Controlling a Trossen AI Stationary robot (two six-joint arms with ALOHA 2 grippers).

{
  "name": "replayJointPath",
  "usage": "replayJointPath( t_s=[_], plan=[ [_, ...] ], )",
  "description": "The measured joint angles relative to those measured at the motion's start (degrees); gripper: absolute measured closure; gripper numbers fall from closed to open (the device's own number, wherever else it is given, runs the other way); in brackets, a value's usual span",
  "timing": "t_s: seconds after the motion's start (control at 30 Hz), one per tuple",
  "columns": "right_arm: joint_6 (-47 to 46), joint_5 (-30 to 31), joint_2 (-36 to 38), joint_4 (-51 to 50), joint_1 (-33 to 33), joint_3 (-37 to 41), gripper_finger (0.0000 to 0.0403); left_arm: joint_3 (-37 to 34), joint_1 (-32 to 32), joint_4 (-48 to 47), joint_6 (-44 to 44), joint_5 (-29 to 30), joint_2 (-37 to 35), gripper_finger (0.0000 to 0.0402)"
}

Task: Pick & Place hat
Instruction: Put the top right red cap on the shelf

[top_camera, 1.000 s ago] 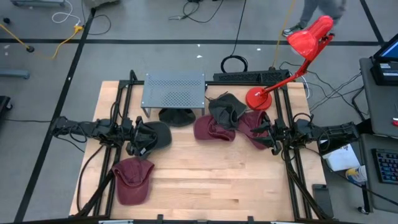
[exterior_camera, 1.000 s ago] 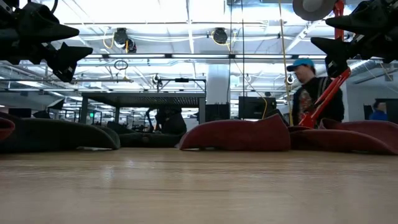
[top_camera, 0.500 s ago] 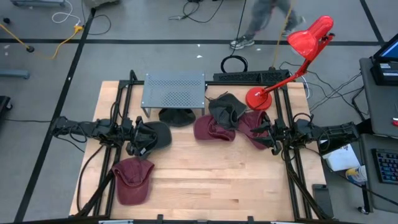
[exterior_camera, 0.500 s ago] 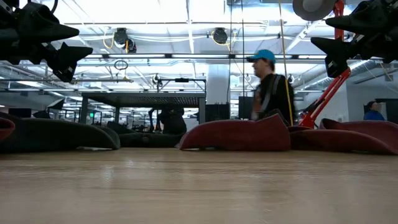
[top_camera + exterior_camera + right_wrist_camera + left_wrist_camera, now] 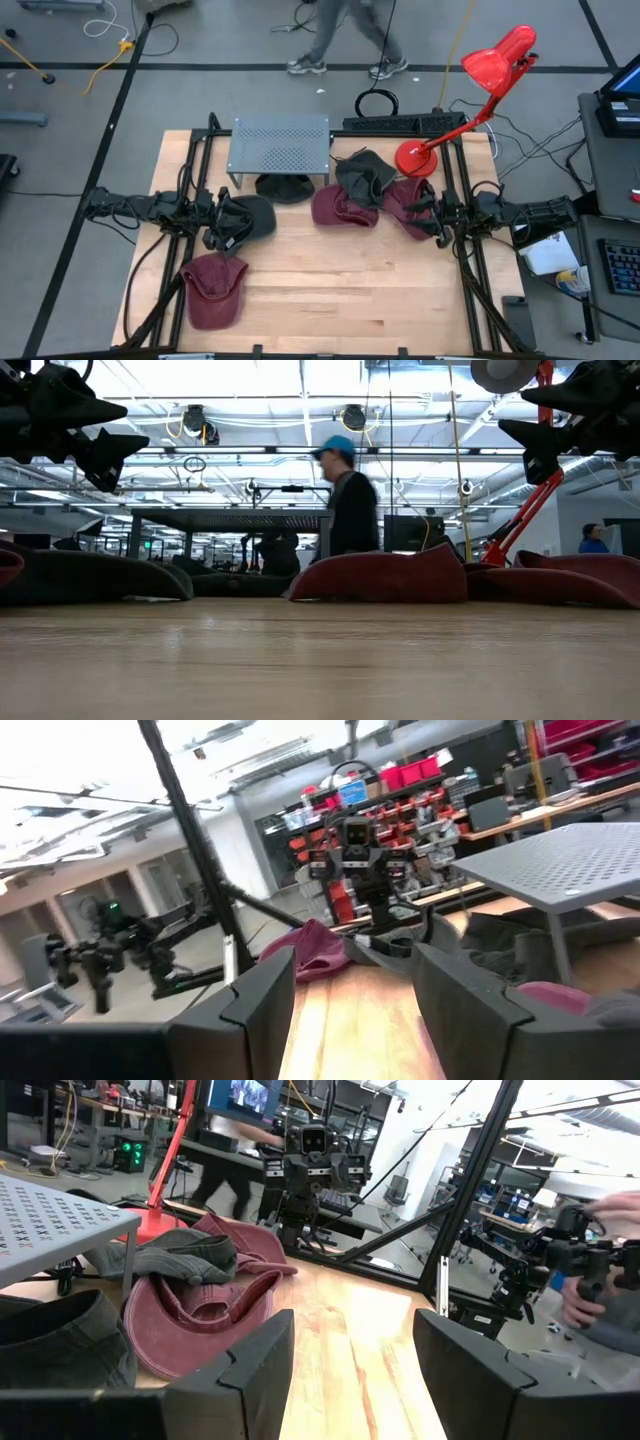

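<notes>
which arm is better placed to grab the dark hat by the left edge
Left. The left gripper hovers open right above the dark hat, with nothing held. The right gripper, also open, sits across the table over a maroon hat, far from it.

Two dark arms here, both black from base to tip, built of chunky jointed blocks. The left arm (image 5: 150, 208) has black cables looping along its length, and the right arm (image 5: 520, 214) carries the same tangle of thin black wire. The left gripper (image 5: 353, 1370) ends in two broad, matte black fingers (image 5: 252, 1375) with flat, angular faces and hard edges. The right gripper (image 5: 353, 1010) matches it: two wide black fingers (image 5: 470, 1015), same faceted wedge shape. From table level both grippers show as jagged black silhouettes.
</notes>
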State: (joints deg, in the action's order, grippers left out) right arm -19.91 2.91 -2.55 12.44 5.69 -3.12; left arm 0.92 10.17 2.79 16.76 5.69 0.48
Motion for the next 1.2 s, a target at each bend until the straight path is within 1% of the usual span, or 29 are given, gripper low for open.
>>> replayJointPath(
  t_s=[0.3,0.43,0.63,0.7,0.77,0.97,1.2],
  plan=[
    [-6.51,0.04,0.02,1.1,-0.02,0.0,0.0208,-0.01,0.0,0.0,-0.01,0.0,-0.01,0.019],
    [-10.85,0.11,0.02,3.12,-0.02,0.0,0.021,-0.01,0.01,0.0,-0.01,-0.01,0.02,0.019],
    [-14.75,3.01,-0.65,3.36,-0.02,-0.94,0.0211,-0.01,0.0,0.0,-0.01,-0.02,0.02,0.019],
    [-14.79,2.93,-2.27,1.14,0.01,-1.96,0.0211,-0.01,0.0,0.0,-0.01,0.0,-0.01,0.019],
    [-14.24,2.62,-4.36,1.31,0.09,-3.9,0.0211,0.0,0.0,-0.01,-0.01,0.0,0.01,0.019],
    [-10.68,-2.82,-11.51,1.01,0.26,-10.62,0.0211,-0.01,-0.02,0.0,-0.01,0.02,-0.01,0.019],
    [-10.8,-2.9,-20.64,-1.67,3.11,-20.06,0.0211,-0.01,0.0,0.1,0.0,0.02,-0.01,0.019]
  ],
)
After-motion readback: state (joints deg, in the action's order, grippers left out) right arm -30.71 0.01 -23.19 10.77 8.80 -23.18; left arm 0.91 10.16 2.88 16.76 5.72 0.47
